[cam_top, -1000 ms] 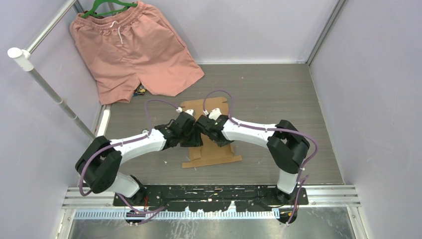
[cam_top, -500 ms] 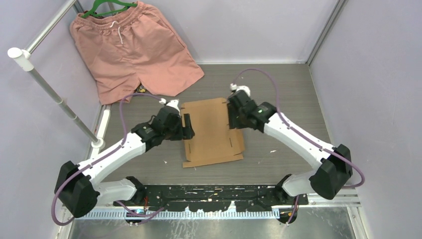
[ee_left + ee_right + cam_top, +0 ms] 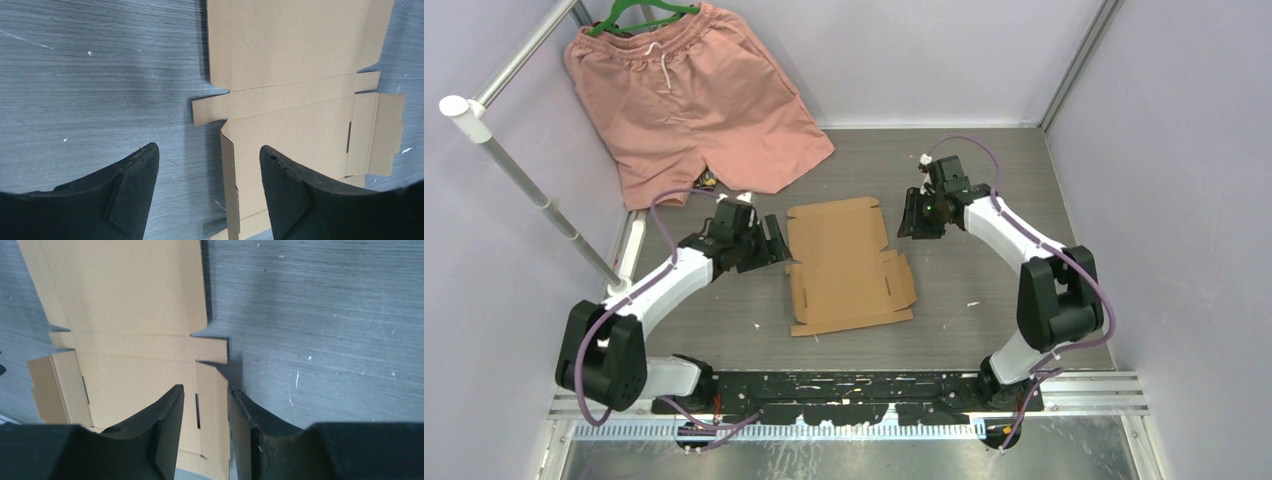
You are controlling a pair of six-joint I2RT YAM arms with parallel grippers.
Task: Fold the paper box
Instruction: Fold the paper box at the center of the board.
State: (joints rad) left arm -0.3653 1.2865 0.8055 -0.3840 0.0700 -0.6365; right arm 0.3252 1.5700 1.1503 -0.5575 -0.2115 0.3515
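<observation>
Seen from above, the paper box point(image 3: 849, 265) lies flat and unfolded in the middle of the table point(image 3: 984, 170). The left gripper point(image 3: 774, 240) and right gripper point(image 3: 911, 216) flank it, probably so they can raise both sides together.

The left wrist view shows its fingers point(image 3: 131, 187) wide apart and empty, facing the sheet's edge.

The right wrist view shows its fingers point(image 3: 167, 425) slightly apart and empty, lined up with the side flap point(image 3: 220, 390).

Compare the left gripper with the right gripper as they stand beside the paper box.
The left gripper has its jaws wide apart; the right gripper shows only a narrow gap. The left gripper sits off the left edge of the paper box, the right gripper off its right edge, nearer the far end. Both are open, hold nothing and face the flat cardboard.
</observation>
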